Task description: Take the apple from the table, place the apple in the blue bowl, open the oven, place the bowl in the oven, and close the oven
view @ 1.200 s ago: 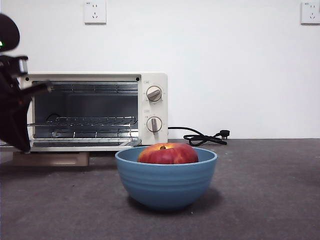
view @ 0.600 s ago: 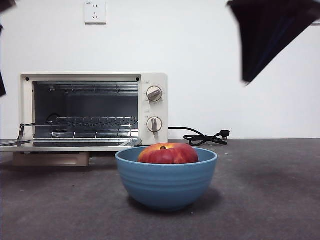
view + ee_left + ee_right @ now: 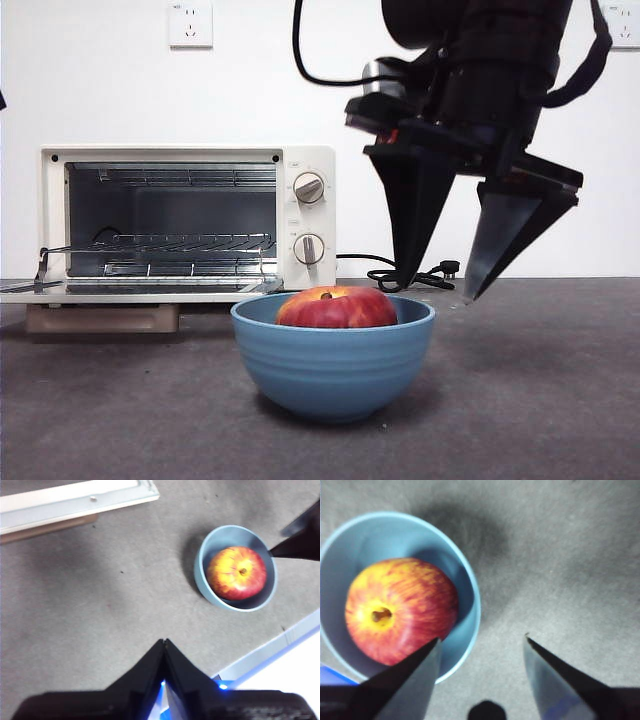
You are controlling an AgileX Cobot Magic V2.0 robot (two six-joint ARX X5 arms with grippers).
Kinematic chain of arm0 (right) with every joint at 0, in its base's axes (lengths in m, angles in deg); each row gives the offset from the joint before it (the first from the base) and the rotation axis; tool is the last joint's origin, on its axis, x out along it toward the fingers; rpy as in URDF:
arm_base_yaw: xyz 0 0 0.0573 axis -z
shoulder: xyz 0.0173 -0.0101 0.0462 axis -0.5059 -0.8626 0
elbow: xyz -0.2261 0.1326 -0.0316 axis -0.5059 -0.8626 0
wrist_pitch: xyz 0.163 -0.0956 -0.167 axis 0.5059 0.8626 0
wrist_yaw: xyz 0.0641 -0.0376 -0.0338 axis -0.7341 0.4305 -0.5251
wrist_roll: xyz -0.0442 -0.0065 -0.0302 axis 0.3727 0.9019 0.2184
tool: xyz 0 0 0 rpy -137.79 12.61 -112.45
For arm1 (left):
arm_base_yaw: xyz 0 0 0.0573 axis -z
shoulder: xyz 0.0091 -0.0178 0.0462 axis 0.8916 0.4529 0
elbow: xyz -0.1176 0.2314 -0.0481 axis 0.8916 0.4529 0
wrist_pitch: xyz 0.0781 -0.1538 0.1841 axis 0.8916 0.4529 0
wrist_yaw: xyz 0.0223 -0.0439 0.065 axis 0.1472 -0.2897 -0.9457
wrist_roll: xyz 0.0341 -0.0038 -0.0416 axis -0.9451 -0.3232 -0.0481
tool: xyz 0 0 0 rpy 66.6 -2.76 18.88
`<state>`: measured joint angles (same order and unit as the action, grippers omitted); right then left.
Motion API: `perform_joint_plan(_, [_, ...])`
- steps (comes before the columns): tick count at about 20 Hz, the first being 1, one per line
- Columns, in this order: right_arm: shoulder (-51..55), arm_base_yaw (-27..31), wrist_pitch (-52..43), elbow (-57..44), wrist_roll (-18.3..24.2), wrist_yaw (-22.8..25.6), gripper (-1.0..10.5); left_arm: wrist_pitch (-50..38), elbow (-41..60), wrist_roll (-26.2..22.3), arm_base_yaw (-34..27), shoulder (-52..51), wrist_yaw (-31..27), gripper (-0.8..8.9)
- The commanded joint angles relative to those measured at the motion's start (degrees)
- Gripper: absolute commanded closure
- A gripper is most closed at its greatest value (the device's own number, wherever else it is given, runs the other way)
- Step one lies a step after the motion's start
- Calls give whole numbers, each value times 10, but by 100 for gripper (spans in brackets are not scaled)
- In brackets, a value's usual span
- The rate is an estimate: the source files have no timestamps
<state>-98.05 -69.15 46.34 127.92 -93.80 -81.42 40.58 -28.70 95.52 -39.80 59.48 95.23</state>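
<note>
Half a second ago only a dark blur hung at the top right of the front view; now the right gripper (image 3: 438,292) has come down beside the bowl (image 3: 333,360), its jaws spread wide. From the front, one jaw tip sits just over the bowl's right-hand rim and the other hangs outside it over the table (image 3: 540,400), so the rim lies between them. The bowl stands upright in front of the oven (image 3: 185,220), whose door lies open and flat, and the apple (image 3: 337,307) rests inside the bowl, peeking above the rim. From the left wrist camera, the left gripper (image 3: 164,642) has its jaws closed tip to tip, holding nothing, well apart from the bowl (image 3: 206,587); the apple (image 3: 236,573) sits stem end up, and a dark tip of the other arm reaches the bowl's edge. From the right wrist camera, the right gripper (image 3: 482,639) straddles the rim of the bowl (image 3: 473,611), one jaw over the apple (image 3: 400,607) side and one over bare table (image 3: 560,555), though whether either jaw touches the wall I cannot quite tell. The right arm is clearly the nearer one. The bowl is round, with no long axis in plan; its axis and the apple's stem both point straight up.
</note>
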Motion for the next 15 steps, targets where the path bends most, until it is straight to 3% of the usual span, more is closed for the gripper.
perform_joint_plan(1, [-5, -2, -10, -5, 6, -2, 659, -1, 2, 15, 9, -2, 1, 819])
perform_joint_plan(8, [-51, -2, -52, -5, 3, 5, 677, -1, 2, 19, 12, -2, 1, 819])
perform_joint_plan(13, [-68, -2, -87, -5, -1, 3, 941, -1, 2, 19, 12, -2, 0, 819])
perform_joint_plan(15, [-68, -2, -90, -5, 0, 4, 958, -1, 2, 19, 12, -2, -1, 819])
